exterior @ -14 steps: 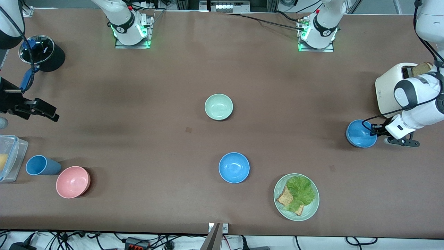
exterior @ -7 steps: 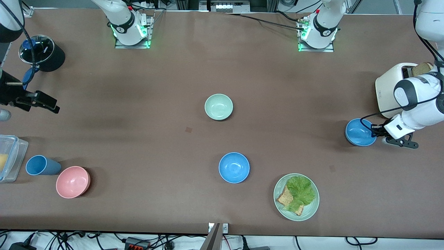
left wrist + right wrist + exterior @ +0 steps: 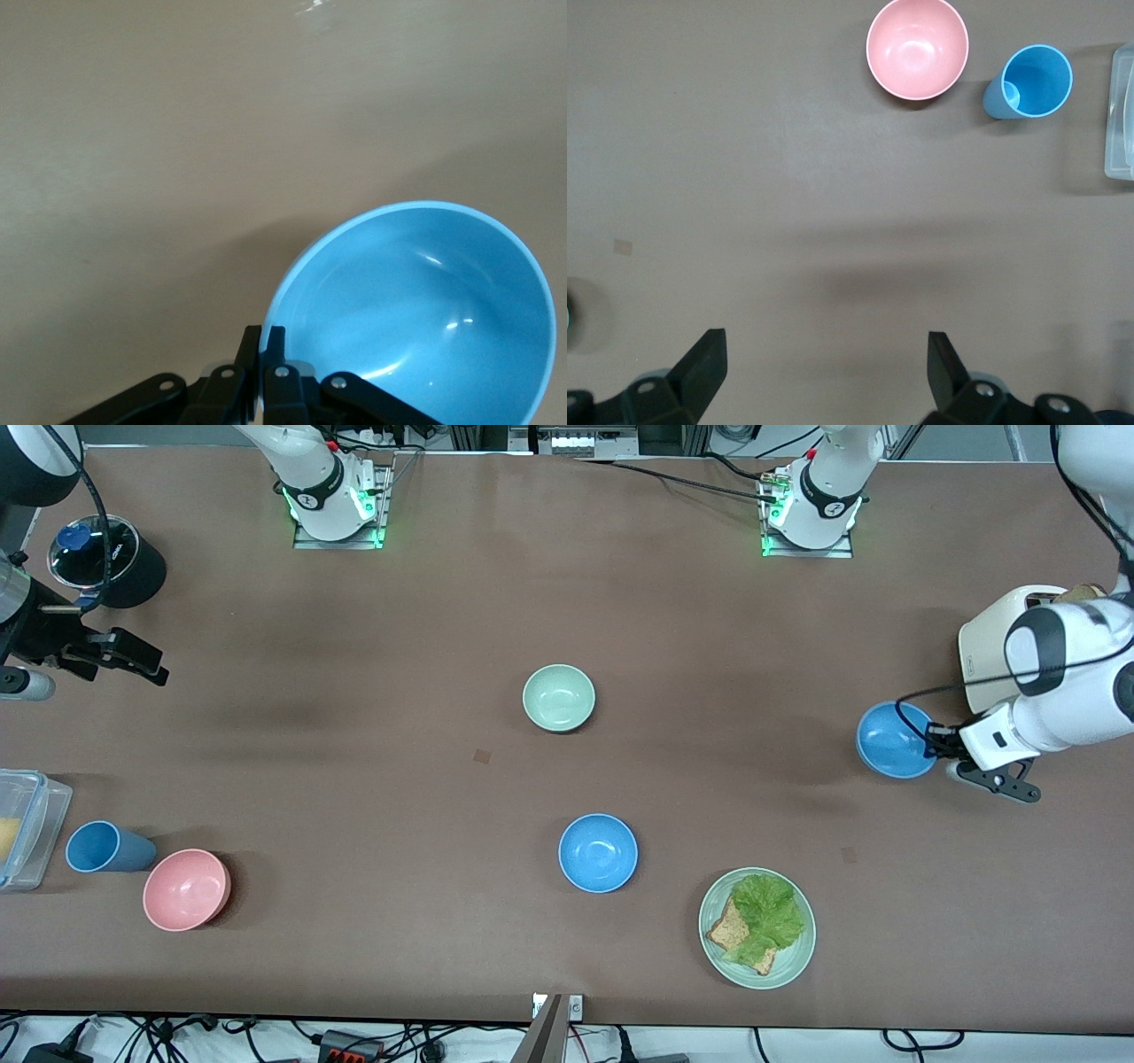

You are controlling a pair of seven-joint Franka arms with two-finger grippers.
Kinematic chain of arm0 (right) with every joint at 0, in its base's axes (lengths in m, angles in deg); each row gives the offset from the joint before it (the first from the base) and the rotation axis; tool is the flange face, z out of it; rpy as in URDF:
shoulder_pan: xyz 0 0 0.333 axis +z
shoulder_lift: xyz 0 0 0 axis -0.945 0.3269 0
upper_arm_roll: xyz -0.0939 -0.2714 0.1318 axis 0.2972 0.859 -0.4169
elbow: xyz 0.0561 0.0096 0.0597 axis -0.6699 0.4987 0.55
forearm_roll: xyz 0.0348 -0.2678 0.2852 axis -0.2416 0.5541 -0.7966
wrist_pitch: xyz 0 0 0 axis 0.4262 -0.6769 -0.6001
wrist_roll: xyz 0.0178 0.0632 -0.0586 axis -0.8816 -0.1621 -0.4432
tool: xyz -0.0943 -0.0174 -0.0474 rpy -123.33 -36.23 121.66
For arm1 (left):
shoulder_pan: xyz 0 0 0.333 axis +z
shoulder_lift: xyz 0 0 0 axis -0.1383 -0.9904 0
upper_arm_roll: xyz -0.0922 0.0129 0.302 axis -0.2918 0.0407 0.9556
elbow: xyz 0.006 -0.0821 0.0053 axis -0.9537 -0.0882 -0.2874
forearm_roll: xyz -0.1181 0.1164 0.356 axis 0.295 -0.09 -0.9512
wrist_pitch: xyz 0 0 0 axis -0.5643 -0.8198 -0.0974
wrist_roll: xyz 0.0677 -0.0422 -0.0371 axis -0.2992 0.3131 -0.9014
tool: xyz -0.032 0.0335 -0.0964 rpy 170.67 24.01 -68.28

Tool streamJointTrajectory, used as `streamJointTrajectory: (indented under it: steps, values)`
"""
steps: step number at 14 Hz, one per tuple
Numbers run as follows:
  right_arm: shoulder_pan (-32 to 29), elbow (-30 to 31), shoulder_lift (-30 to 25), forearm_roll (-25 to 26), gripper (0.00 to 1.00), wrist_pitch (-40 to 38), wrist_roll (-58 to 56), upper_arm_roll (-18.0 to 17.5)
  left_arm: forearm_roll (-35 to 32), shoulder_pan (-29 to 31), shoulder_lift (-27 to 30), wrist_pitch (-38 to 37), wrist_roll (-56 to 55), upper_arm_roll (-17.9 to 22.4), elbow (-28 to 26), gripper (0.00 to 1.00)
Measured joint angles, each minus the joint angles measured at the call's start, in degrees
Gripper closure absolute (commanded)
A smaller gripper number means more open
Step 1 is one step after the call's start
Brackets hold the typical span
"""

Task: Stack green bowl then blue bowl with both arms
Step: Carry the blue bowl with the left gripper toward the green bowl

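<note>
The pale green bowl (image 3: 558, 698) sits at the table's middle. One blue bowl (image 3: 598, 852) sits nearer the front camera than it. My left gripper (image 3: 932, 746) is shut on the rim of the second blue bowl (image 3: 890, 740) and holds it tilted above the table at the left arm's end, beside the toaster. The left wrist view shows that bowl (image 3: 425, 310) pinched between the fingers (image 3: 253, 350) of the left gripper (image 3: 264, 341). My right gripper (image 3: 142, 662) is open and empty, up over the right arm's end of the table; it shows in the right wrist view (image 3: 824, 354).
A green plate (image 3: 718, 948) with lettuce and toast lies near the front edge. A white toaster (image 3: 988, 646) stands at the left arm's end. A pink bowl (image 3: 186, 888), a blue cup (image 3: 106, 847), a clear container (image 3: 27, 828) and a black pot (image 3: 111, 560) are at the right arm's end.
My left gripper has lifted its blue bowl and carried it a little toward the table's middle. My right gripper has moved away from the front camera, toward the black pot.
</note>
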Motion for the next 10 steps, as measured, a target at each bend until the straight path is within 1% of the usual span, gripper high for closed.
streamJointTrajectory:
  steps: [2,4,5,7,8,10]
  values:
    - [0.0,-0.01,-0.38,0.0,0.0,0.05,-1.07,-0.02,2.9,-0.07,2.82,-9.39,-5.01,-4.27,4.19,1.0]
    - [-0.01,-0.03,-0.72,0.0,0.0,0.04,-1.26,-0.02,3.99,-0.07,3.71,-15.03,-12.19,-9.9,8.0,1.0]
    - [-0.05,-0.04,-0.82,0.0,0.0,-0.19,-1.59,-0.02,4.02,-0.18,3.63,-15.77,-17.44,-13.19,9.07,1.0]
    - [-0.12,-0.04,-0.98,0.02,0.0,-0.61,-1.94,-0.02,4.05,-1.16,2.91,-14.45,-27.96,-18.98,9.54,0.99]
    - [-0.14,-0.05,-1.07,0.04,0.0,-0.73,-2.05,-0.02,4.04,-2.59,2.26,-13.32,-32.58,-20.47,9.54,0.99]
    - [-0.15,-0.05,-1.17,0.07,0.0,-0.86,-2.12,-0.04,3.96,-7.42,0.76,-11.14,-39.77,-20.98,9.52,0.99]
